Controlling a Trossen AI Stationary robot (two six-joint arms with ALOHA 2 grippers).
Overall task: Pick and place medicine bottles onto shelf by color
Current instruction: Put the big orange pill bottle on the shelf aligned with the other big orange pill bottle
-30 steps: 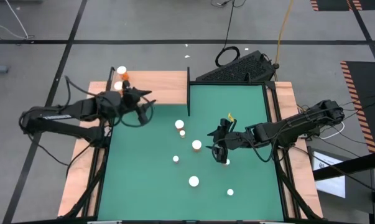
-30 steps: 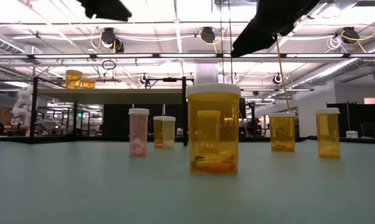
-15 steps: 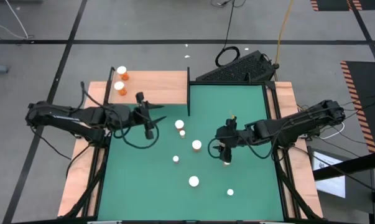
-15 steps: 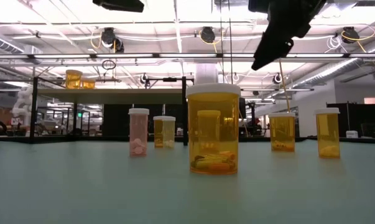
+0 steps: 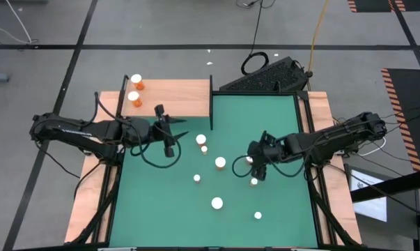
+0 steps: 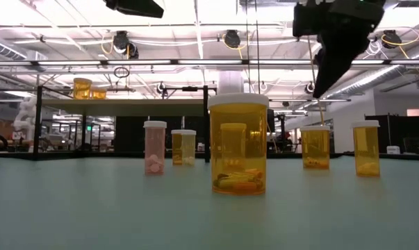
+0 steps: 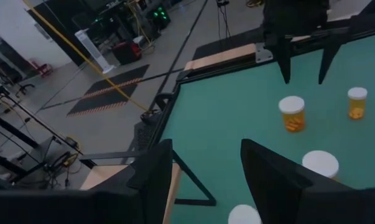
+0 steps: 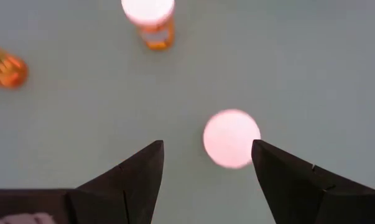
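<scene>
Several white-capped medicine bottles (image 5: 221, 162) stand upright on the green mat (image 5: 279, 118). Two orange ones (image 5: 134, 89) stand on the wooden shelf (image 5: 175, 97) at the far left. My right gripper (image 5: 257, 171) hangs open over the mat's right half, fingers slanting down. A small bottle's white cap (image 8: 231, 138) shows below and just ahead of its fingertips (image 8: 206, 163), untouched. My left gripper (image 5: 176, 131) hovers open and nearly level above the mat's left part, next to the shelf. It points toward the right edge, and nothing is between its fingers (image 7: 206, 163).
A black post (image 5: 210, 90) stands at the shelf's right end. In the low view a large orange bottle (image 6: 238, 142) stands nearest, others (image 6: 315, 147) behind it. The left gripper hangs high above them (image 6: 334, 59), the right one only a little above. The mat's far right part is bare.
My left gripper has gone from over the shelf's near edge toward the near and right edges, out over the mat, rolling as it went. My right gripper has tipped steeply downward and rolled, and now stands over the small bottle. Neither has changed its opening. No bottle has moved.
</scene>
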